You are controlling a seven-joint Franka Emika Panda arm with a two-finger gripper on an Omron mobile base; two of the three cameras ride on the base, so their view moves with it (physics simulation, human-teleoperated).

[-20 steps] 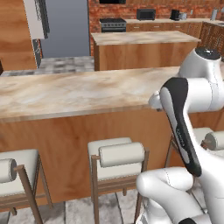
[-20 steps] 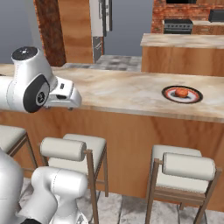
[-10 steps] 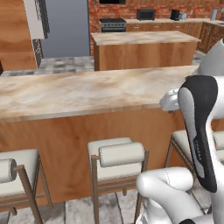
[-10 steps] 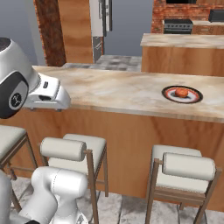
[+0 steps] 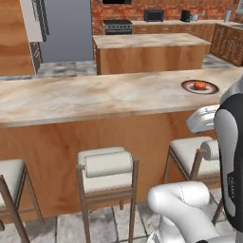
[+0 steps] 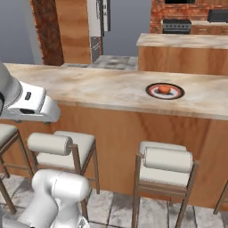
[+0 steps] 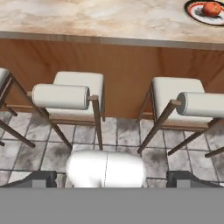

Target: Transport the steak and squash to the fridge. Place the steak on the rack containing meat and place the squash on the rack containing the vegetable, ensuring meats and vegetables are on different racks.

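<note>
A reddish-orange lump (image 5: 200, 85) (image 6: 165, 89) (image 7: 211, 8) lies on a dark-rimmed plate (image 5: 190, 87) (image 6: 153, 92) (image 7: 192, 9) on the long bar counter. It is too small to tell whether it is the steak or the squash. The grey fridge (image 5: 66, 23) (image 6: 122, 24) stands far behind the counter, its door (image 5: 34, 19) swung open. My gripper (image 7: 116, 180) is open with nothing between its dark fingertips (image 7: 43, 179). It hangs on the near side of the counter, above the level of its top and well short of the plate. Its white hand (image 6: 33, 107) (image 5: 204, 118) shows in both base views.
The bar counter (image 5: 95, 97) (image 6: 98, 87) stretches across in front of me. Cushioned stools (image 5: 107, 166) (image 6: 167, 162) (image 7: 65, 94) line its near side. A second island (image 5: 147, 45) (image 6: 182, 42) and a black range (image 5: 116, 24) stand behind it.
The arm has swung toward my own side and drawn back, which uncovers the plate in the left base view. The whole picture has shifted slightly left. The gripper stays open.
</note>
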